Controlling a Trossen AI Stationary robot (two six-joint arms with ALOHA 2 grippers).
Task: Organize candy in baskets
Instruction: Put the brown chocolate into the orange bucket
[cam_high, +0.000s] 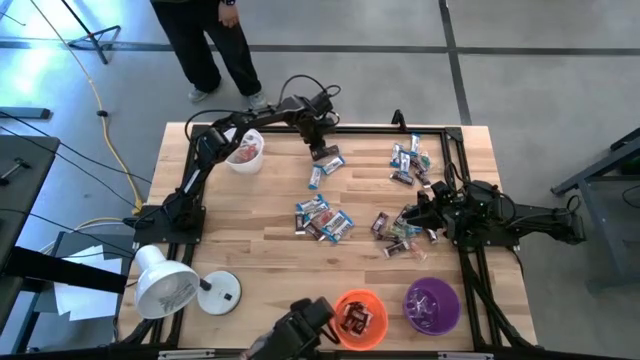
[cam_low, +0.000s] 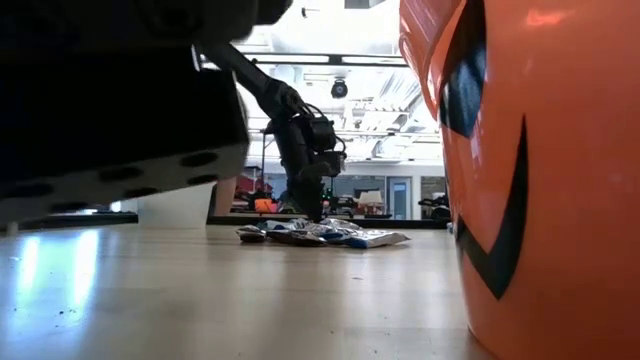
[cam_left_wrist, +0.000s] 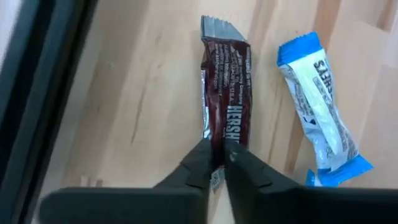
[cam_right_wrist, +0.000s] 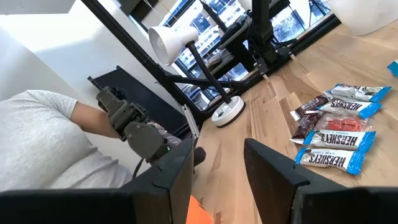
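I'm looking across the wooden table (cam_high: 270, 240), grey floor all round it and a person's legs (cam_high: 215, 45) standing past the far edge. At the near edge sit the orange basket (cam_high: 360, 318) and the purple basket (cam_high: 432, 305); the white basket (cam_high: 245, 150) is at the far left, just beside my left arm. Candy (cam_high: 325, 218) lies scattered between them, with more at the far right and mid right. A white lamp (cam_high: 170, 285) stands at the near left corner. My right gripper (cam_high: 420, 215) waits raised over the right-hand pile, fingers apart and holding nothing. Now the live bit: my left gripper (cam_left_wrist: 221, 163) is pinched narrow on the end of a dark brown bar (cam_left_wrist: 227, 106), with a blue-and-white bar (cam_left_wrist: 320, 115) just beside it. The grip looks thin, right at the wrapper's tail, so I'd lift slowly and straight up, clear of the blue one, then swing gently toward a basket.
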